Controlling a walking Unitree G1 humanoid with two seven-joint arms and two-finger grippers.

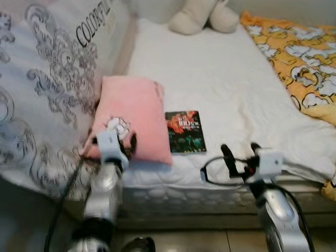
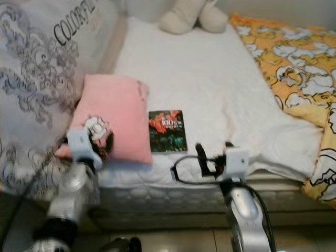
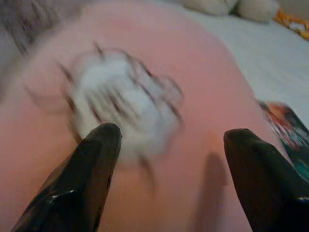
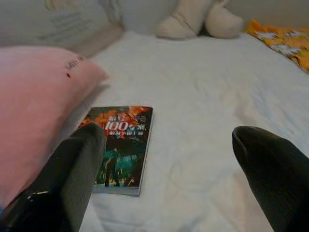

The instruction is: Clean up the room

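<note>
A pink pillow with a white cartoon print lies near the front edge of the white bed. Beside it, on the sheet, rests a dark book with a red and green cover. My left gripper is open right at the pillow's front end; its fingertips straddle the white print. My right gripper is open at the bed's front edge, a little right of the book.
A large grey patterned pillow leans at the left. A cream plush toy sits at the bed's far end. An orange patterned blanket covers the right side. Tiled floor runs below the mattress edge.
</note>
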